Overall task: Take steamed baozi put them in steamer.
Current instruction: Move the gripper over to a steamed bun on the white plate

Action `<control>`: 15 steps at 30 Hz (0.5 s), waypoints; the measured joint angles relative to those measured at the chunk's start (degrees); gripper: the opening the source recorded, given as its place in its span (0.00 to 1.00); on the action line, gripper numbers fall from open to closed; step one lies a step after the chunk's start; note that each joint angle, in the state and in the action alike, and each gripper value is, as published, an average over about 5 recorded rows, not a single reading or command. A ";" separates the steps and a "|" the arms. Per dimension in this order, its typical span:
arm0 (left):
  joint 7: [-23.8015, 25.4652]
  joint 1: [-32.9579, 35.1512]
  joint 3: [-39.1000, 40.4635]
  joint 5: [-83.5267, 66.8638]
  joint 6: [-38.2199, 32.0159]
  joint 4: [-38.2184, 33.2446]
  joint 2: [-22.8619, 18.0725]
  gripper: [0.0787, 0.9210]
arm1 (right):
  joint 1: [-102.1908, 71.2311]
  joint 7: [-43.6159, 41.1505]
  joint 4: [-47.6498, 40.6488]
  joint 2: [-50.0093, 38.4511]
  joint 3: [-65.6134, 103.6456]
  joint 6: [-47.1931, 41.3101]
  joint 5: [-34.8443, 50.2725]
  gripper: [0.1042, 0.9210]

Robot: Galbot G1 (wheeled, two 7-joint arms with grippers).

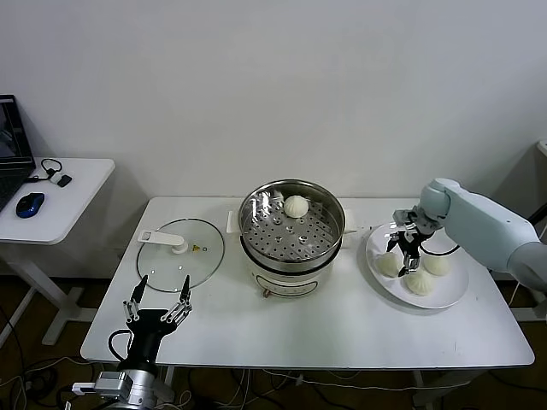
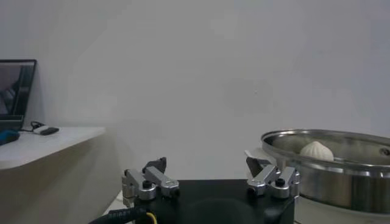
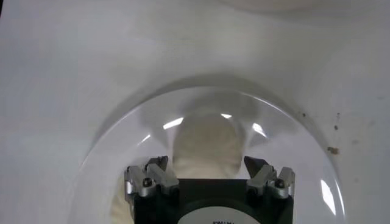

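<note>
The shiny steamer [image 1: 320,231] stands mid-table on its white cooker base, with one baozi [image 1: 296,206] in its far side. Three more baozi [image 1: 420,283] lie on a white plate [image 1: 453,295] to the right. My right gripper [image 1: 405,248] is open and hangs just over these buns. In the right wrist view one baozi [image 3: 204,143] lies between the gripper's [image 3: 207,165] spread fingers [image 3: 156,167], not gripped. My left gripper [image 1: 159,299] is open and empty, parked at the table's front left. The left wrist view shows it [image 2: 207,165] with the steamer [image 2: 341,173] and its baozi [image 2: 315,150] beyond.
A flat glass lid with a white handle [image 1: 181,248] lies left of the steamer. A small white side table [image 1: 60,201] at far left holds a laptop [image 1: 13,145] and a blue mouse [image 1: 30,204]. A wall stands close behind the table.
</note>
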 measured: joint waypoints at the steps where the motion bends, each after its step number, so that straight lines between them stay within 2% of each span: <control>1: 0.00 0.00 0.00 0.00 0.01 -0.01 0.00 0.88 | -0.10 -0.06 -0.11 0.06 0.11 0.03 -0.04 0.88; 4: 0.00 0.03 -0.01 0.00 0.03 -0.04 0.00 0.88 | -0.35 -0.21 -0.41 0.19 0.39 0.12 -0.19 0.86; 9: 0.00 0.00 0.01 0.03 0.04 -0.01 0.01 0.88 | -0.37 -0.39 -0.80 0.41 0.73 0.21 -0.39 0.77; 15: 0.00 -0.17 0.16 0.14 0.05 0.04 0.00 0.88 | -0.18 -0.69 -0.78 0.48 0.99 0.18 -0.50 0.75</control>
